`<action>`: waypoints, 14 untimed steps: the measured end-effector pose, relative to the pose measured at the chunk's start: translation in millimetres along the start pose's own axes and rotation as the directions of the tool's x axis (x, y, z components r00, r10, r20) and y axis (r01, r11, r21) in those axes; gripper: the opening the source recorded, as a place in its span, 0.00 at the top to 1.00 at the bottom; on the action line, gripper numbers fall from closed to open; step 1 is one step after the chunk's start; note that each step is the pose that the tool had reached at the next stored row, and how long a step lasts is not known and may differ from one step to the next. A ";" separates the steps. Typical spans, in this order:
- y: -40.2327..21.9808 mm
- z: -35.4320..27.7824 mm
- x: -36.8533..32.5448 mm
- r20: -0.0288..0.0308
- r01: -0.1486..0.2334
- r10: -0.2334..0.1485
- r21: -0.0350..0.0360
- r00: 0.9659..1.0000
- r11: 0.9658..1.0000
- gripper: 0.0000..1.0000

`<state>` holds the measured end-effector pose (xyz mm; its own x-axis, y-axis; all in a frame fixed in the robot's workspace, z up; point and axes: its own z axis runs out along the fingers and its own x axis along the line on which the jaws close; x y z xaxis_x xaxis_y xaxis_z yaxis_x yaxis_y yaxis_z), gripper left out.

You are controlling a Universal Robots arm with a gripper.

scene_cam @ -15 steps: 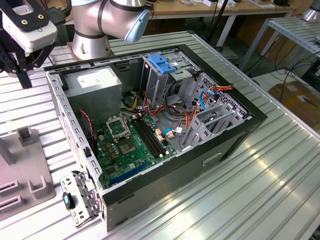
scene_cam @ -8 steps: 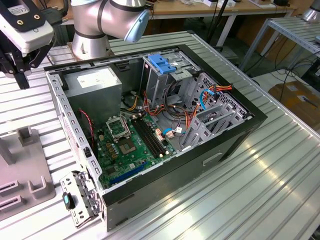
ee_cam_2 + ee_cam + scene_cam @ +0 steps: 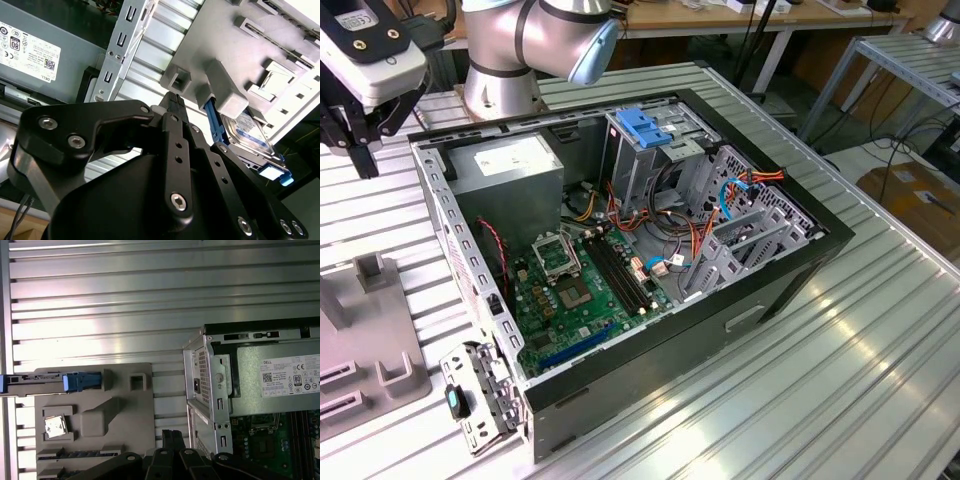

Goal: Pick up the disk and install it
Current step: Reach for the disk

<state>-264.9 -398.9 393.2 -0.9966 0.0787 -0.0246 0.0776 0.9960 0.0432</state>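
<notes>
Clenched with nothing between its fingertips, the claw (image 3: 173, 98) hangs above the table beside the grey holder plate (image 3: 125, 410). In the first wrist view its tips sit over the strip of ribbed metal table (image 3: 100, 300) just beside the plate, on the side that faces the open computer case (image 3: 720, 330). It is well apart from the disk (image 3: 250, 135).

The disk stands on edge in a slot along one rim of the plate. Its blue carrier frames the dark drive, and one blue end tab reaches past the plate's corner. A small silvery square part (image 3: 55, 426) lies on the plate near the disk.

The case lies beside the plate without touching it. Its grey power supply (image 3: 510, 165) is in the corner nearest the plate, the green motherboard (image 3: 570, 290) is past that, and a ridged blue latch piece (image 3: 645, 125) is farther still.
</notes>
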 end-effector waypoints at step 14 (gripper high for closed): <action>-0.9 -0.4 12.5 0.000 0.000 0.000 0.000 1.000 1.000 0.89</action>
<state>-277.4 -398.9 393.2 -0.9966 0.0786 -0.0245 0.0775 0.9961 0.0432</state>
